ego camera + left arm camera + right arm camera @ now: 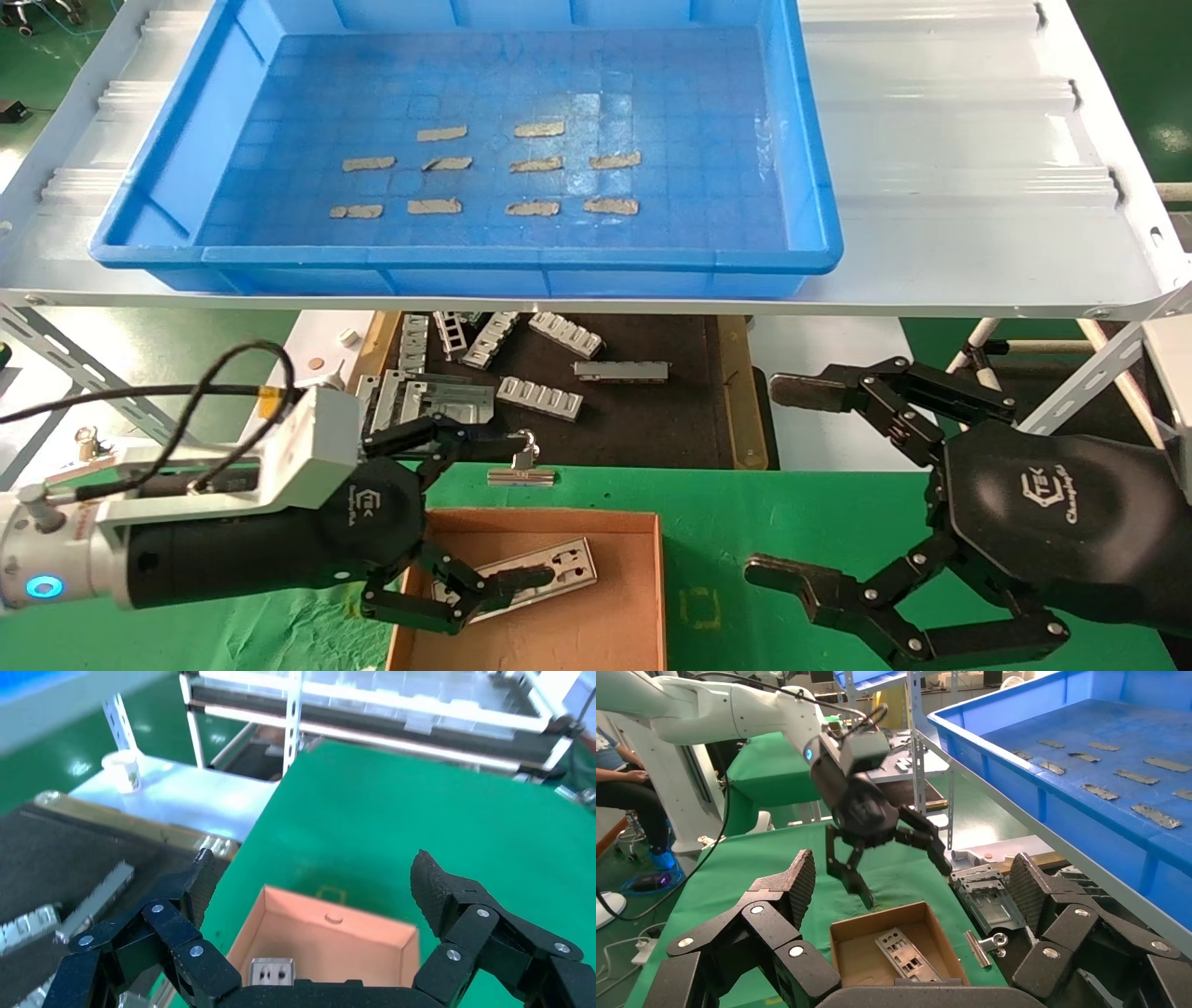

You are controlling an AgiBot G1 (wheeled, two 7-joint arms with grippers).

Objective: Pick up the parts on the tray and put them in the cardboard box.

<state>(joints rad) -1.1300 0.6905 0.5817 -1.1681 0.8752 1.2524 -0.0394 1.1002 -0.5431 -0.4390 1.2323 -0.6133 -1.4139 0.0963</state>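
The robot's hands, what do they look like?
Both are black claws with two jointed fingers studded with silver screws and a white logo on the body. The left hand has a white wrist block, black cables and a blue light; the right hand looks all black.

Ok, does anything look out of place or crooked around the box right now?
One part lies askew in the cardboard box, angled across its floor instead of square to the walls. A small metal clip is clamped on the edge of the green cloth just beyond the box. The left hand hangs open over it; the right hand is open beside it.

1 punched silver part (pixel 535 575) flat in cardboard box (pixel 610 634), blue tray (pixel 186 172) holding none
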